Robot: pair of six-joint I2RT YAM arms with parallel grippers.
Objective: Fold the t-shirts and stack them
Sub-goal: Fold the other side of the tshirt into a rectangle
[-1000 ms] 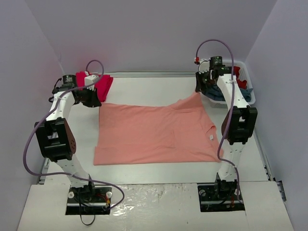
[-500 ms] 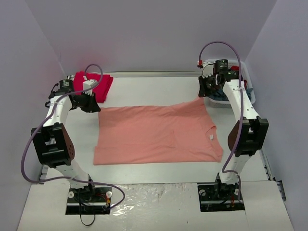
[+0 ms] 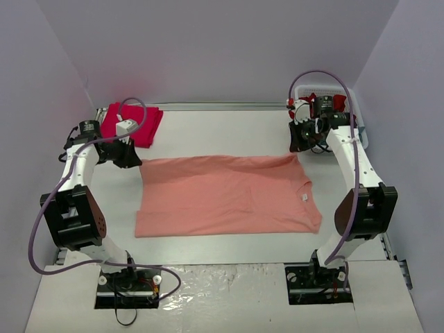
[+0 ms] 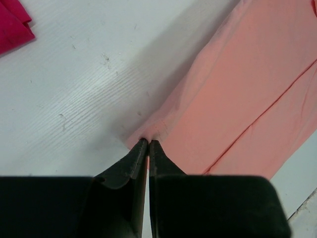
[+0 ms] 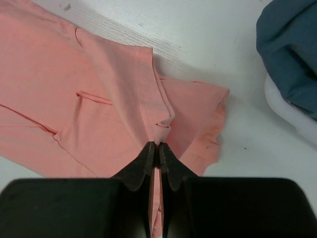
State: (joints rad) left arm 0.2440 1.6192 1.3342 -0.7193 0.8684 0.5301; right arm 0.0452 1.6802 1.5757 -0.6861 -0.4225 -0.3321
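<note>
Pinching the far left corner of the salmon-orange t-shirt (image 3: 229, 198), our left claw (image 4: 148, 144) is squeezed together on a small pucker of cloth. Our right claw (image 5: 158, 147) is clamped the same way on that shirt's far right corner, where the sleeve bunches into folds. Between them we see the shirt's far edge pulled nearly straight, while the rest lies flat on the white worktop (image 3: 222, 132). A folded crimson t-shirt (image 3: 142, 121) rests beyond the orange shirt's far left corner, apart from it. Beyond its far right corner, a teal-blue t-shirt (image 5: 290, 54) hangs over the rim of a white basket (image 5: 285, 106).
</note>
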